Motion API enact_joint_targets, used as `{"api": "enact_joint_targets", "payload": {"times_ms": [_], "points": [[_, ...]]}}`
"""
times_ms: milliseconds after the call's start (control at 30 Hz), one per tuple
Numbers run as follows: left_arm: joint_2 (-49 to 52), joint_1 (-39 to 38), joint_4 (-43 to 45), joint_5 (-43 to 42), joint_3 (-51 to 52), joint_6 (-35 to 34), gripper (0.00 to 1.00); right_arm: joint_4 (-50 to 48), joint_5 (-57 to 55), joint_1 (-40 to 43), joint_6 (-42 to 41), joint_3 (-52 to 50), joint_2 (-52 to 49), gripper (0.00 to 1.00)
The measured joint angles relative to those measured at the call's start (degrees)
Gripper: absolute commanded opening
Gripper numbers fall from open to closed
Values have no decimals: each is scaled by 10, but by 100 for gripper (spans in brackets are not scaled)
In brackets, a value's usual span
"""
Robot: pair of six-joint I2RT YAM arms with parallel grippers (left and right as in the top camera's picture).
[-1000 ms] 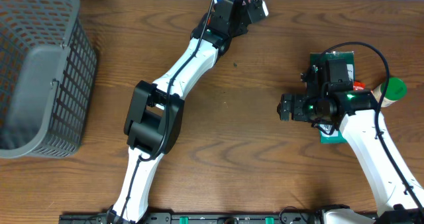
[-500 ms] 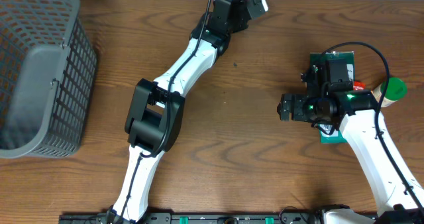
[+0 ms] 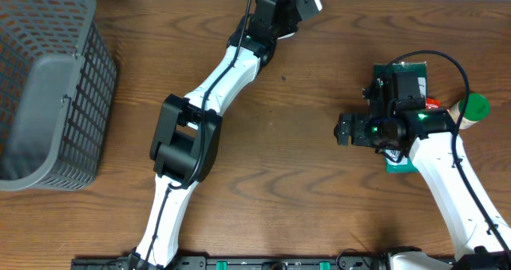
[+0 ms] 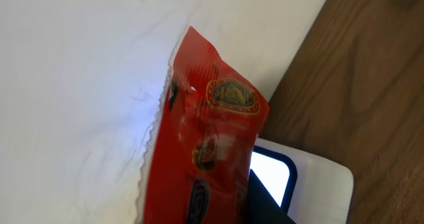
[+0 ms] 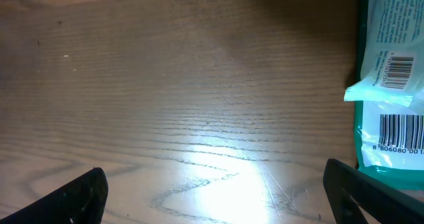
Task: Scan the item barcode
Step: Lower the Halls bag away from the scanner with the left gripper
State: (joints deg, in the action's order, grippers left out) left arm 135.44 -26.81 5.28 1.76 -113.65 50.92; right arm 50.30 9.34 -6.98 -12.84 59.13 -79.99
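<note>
Progress: your left gripper point(image 3: 301, 0) pinches red packet point(image 4: 205, 144), top centre, beside white lit-window device point(image 4: 318, 181); scan unconfirmed. Right gripper point(image 5: 215, 191) spread, idle.

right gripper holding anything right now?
No: the right gripper stands wide open over bare table, with the teal pack off to one side.

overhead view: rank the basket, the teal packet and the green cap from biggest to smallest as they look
1. grey mesh basket, by far the largest.
2. teal packet; the right arm covers most of it, yet its visible ends span more than the cap.
3. green cap, smallest.
</note>
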Motion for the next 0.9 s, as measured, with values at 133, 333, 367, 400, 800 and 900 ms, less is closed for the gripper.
{"api": "enact_joint_targets", "payload": {"times_ms": [133, 333, 367, 400, 800, 900], "points": [[-25, -4, -39, 28, 0, -38, 7, 0, 0, 0, 0, 0, 0, 99], [-146, -18, -233, 40, 1, -147, 7, 0, 0, 0, 0, 0, 0, 99], [-173, -20, -283, 37, 0, -172, 7, 0, 0, 0, 0, 0, 0, 99], [-195, -23, -318, 32, 0, -195, 7, 0, 0, 0, 0, 0, 0, 99], [-246, -28, -605, -194, 15, -414, 8, 0, 0, 0, 0, 0, 0, 99], [-245, -31, -597, -239, 46, -461, 7, -3, 0, 0, 0, 0, 0, 99]]}}
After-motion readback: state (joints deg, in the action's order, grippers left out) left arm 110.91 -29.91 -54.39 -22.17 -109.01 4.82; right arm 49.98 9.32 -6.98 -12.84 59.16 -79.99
